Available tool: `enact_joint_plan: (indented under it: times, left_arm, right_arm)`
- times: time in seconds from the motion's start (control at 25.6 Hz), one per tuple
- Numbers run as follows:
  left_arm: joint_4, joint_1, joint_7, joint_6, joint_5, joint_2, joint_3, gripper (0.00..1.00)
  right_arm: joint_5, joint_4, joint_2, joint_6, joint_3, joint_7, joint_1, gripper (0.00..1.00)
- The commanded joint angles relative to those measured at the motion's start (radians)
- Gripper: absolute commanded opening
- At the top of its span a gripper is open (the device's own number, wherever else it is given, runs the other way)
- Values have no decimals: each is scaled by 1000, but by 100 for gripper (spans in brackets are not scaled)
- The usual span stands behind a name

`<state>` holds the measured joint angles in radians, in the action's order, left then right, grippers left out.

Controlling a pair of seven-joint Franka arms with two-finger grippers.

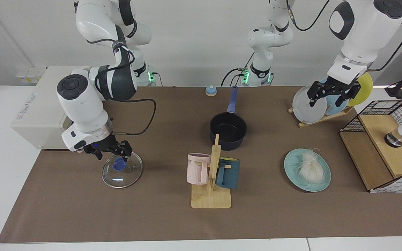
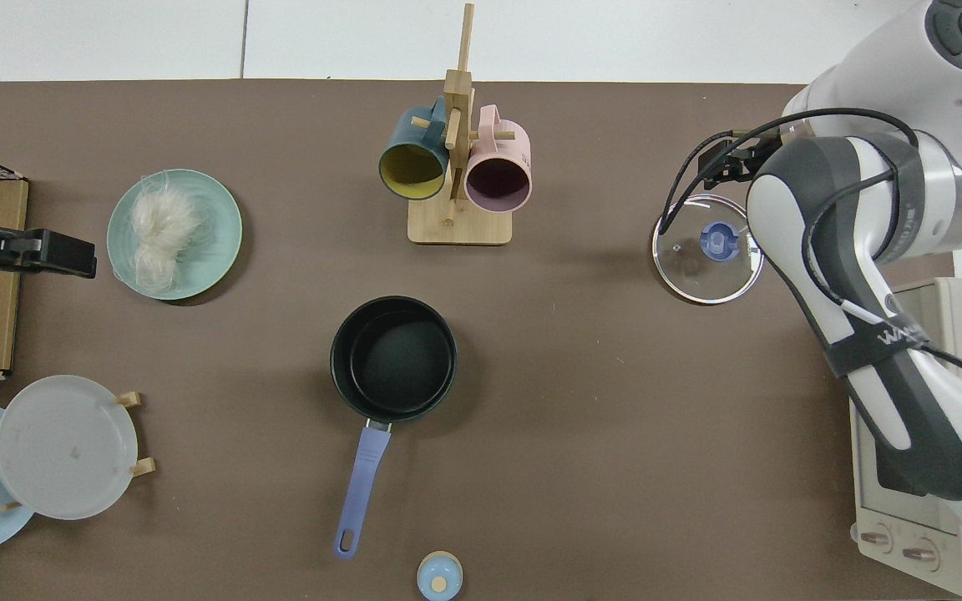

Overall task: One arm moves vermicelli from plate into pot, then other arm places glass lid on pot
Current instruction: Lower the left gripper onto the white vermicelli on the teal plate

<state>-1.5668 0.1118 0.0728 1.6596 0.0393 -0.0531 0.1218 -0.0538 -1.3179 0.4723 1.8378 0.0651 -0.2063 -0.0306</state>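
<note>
We list the table's contents from the near edge, as seen in the facing view, back to the robots' side.

Near row: a wooden mug stand (image 1: 211, 195) at the centre of the brown mat (image 1: 201, 223), carrying a pink mug (image 1: 198, 169) and a dark teal mug (image 1: 228, 173); from above, both mugs look empty. Toward the left arm's end we find the teal-green plate (image 1: 293, 172), holding the vermicelli (image 1: 311, 166), a white tangle resting on its middle. Toward the right arm's end lies the glass lid (image 1: 122, 170), flat on the mat, blue knob up. The right gripper (image 1: 123, 157) hangs well above that knob, fingers wide open; they have not closed on it.

Middle row: the pot (image 1: 228, 130), upright at the table's centre, empty, its blue handle pointing toward the robots' edge. At the left arm's end sits a wire-and-wood crate (image 1: 379, 139).

Far row: a wooden plate rack (image 1: 321, 116) holding a pale grey plate (image 1: 304, 104), a light blue plate (image 1: 333, 104) and a yellow plate (image 1: 365, 85) on edge. The left gripper (image 1: 330, 97) hangs high near the teal-green plate and the crate, fingers spread, holding nothing. A small blue bell-like object (image 1: 210, 90) rests at the far edge behind the pot handle. A white appliance (image 1: 37, 111) stands at the far corner by the right arm.
</note>
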Motion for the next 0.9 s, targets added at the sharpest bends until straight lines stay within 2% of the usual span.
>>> enact_joint_plan:
  times: [0.0, 0.16, 0.35, 0.55, 0.74, 0.86]
  left_arm:
    - [-7, -1, -8, 0, -10, 9, -1, 100]
    - [-7, -1, -8, -1, -9, 9, 1, 100]
    - [7, 3, -8, -18, -4, -8, 1, 100]
    - [96, 5, -7, -25, -9, -80, 1, 100]
    - [85, 6, 1, 95, -7, -112, -8, 100]
    - [91, 9, 15, 127, 1, -171, -10, 100]
  right_arm:
    - [6, -234, -217, -12, 7, -16, -2, 99]
    - [8, -363, -345, -20, 9, -15, -2, 99]
    - [9, -458, -458, -31, 12, -19, -15, 99]
    - [12, -520, -535, -52, 12, -21, -15, 99]
    - [15, -578, -586, -51, 12, -21, -12, 99]
    - [17, -583, -589, -46, 12, -19, -9, 99]
